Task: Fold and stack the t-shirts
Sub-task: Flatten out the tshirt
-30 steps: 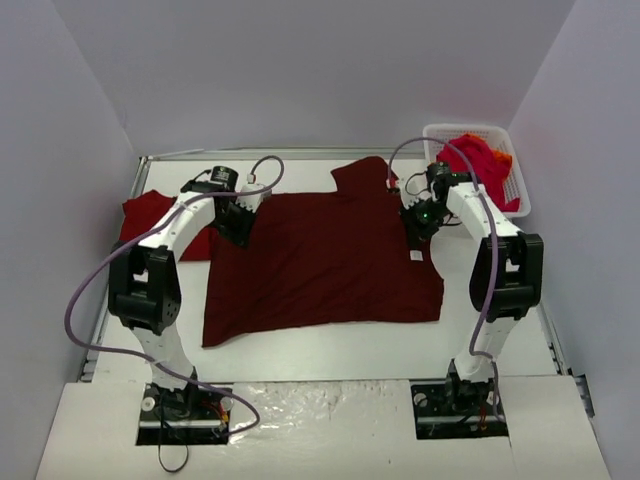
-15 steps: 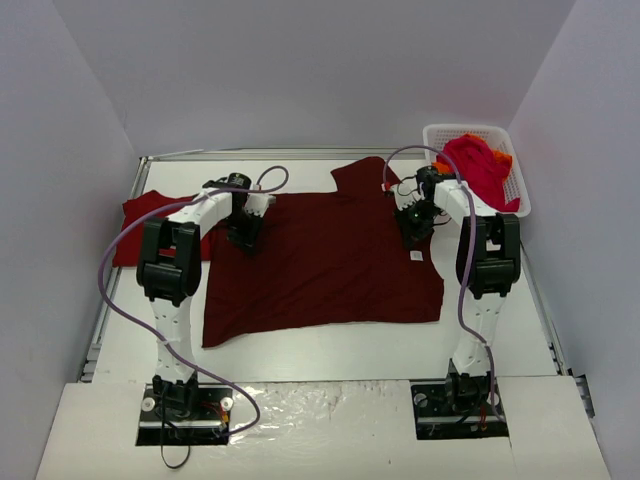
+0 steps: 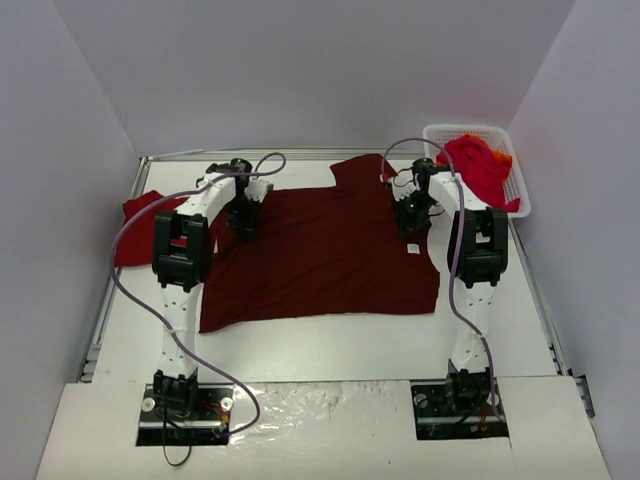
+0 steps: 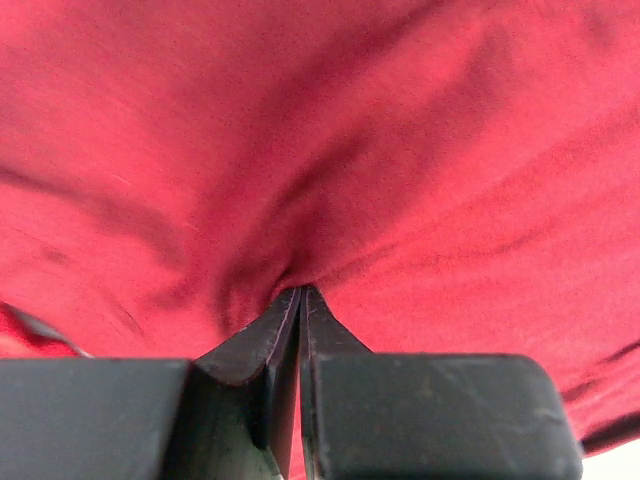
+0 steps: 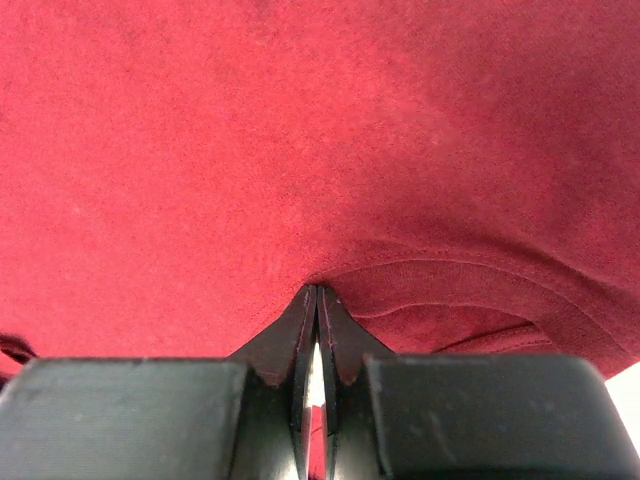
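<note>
A large dark maroon t-shirt [image 3: 320, 260] lies spread across the middle of the table. My left gripper [image 3: 243, 224] is down on its far-left part, and my right gripper [image 3: 409, 220] is on its far-right part near the collar and a white tag. In the left wrist view the cloth [image 4: 400, 150] bunches into the tips of my left gripper [image 4: 300, 291], which is shut on a pinch of it. In the right wrist view my right gripper [image 5: 317, 290] is likewise shut on the cloth [image 5: 300, 130] beside a stitched hem.
A brighter red t-shirt [image 3: 138, 226] lies at the table's left edge, partly behind the left arm. A white lattice basket [image 3: 517, 183] at the back right holds a red shirt [image 3: 474, 163] and an orange one [image 3: 502, 158]. Grey walls enclose three sides.
Both arms have reached farther towards the back wall with the maroon shirt pinched. Its near edge has slid a little away from the bases.
</note>
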Controlling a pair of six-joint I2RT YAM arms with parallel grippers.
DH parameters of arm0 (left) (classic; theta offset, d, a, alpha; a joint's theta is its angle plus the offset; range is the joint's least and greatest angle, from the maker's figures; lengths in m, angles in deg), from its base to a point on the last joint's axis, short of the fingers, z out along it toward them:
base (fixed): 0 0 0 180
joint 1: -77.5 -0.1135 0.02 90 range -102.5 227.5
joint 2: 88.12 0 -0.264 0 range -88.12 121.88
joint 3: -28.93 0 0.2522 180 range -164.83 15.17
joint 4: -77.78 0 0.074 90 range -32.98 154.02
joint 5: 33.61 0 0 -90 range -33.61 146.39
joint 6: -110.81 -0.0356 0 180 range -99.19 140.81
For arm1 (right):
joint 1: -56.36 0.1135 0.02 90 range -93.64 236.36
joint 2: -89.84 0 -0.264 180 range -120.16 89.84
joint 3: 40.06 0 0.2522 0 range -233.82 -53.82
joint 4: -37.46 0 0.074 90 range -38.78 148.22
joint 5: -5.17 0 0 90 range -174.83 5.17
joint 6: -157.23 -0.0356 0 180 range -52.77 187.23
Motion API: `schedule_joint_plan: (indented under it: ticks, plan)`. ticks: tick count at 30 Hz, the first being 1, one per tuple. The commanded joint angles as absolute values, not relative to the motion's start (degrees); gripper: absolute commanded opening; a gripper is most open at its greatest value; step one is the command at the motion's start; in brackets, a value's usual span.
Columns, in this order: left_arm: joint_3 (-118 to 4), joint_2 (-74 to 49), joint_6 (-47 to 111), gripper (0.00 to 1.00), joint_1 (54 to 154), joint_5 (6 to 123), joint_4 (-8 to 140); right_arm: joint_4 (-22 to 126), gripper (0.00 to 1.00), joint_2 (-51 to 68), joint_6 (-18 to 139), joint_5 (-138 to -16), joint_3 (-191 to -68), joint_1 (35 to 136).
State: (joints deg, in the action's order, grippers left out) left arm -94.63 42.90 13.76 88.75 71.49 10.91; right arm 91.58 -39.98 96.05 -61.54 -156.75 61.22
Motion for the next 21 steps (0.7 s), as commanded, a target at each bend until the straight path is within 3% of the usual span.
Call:
schedule_joint_plan:
  ticks: [1, 13, 17, 21]
  plan:
    - [-101.7, 47.7, 13.8, 0.02, 87.1, 68.0, 10.1, 91.2, 0.00, -45.2, 95.0, -64.9, -161.3, 61.2]
    - [-130.3, 63.2, 15.7, 0.02, 86.4, 66.2, 5.3, 91.5, 0.00, -59.7, 89.7, -70.4, -184.7, 61.5]
    - [-132.4, 62.4, 16.8, 0.02, 86.4, 66.2, 6.8, 91.6, 0.00, -59.1, 90.0, -70.4, -185.0, 62.0]
    - [-126.3, 56.6, 16.6, 0.02, 86.6, 66.7, 8.7, 91.2, 0.00, -53.8, 91.5, -68.7, -180.9, 62.3]
